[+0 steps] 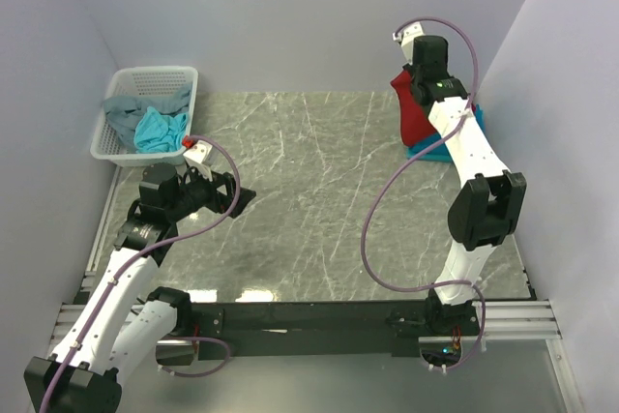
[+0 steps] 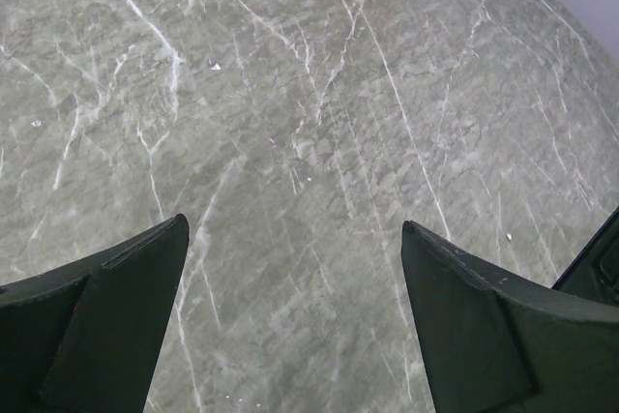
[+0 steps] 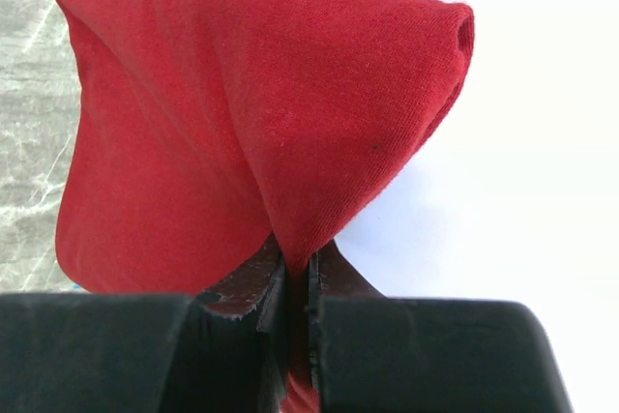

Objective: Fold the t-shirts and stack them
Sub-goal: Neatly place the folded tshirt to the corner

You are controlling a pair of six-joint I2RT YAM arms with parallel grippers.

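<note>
Pinching red t-shirt point(image 3: 261, 113) tight, right hand point(image 3: 300, 273) shows clearly only wrist-side; left hand point(image 2: 292, 239) gapes empty.

No writing, label, brand or number can be read anywhere in these views (the arms bear small markings, too small to read; the cloth and the worktop point(image 1: 319, 200) look unmarked from here).

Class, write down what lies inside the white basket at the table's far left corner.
A crumpled grey t-shirt and a light turquoise t-shirt lie in the white basket. Its floor, and anything beneath them, is covered.
</note>
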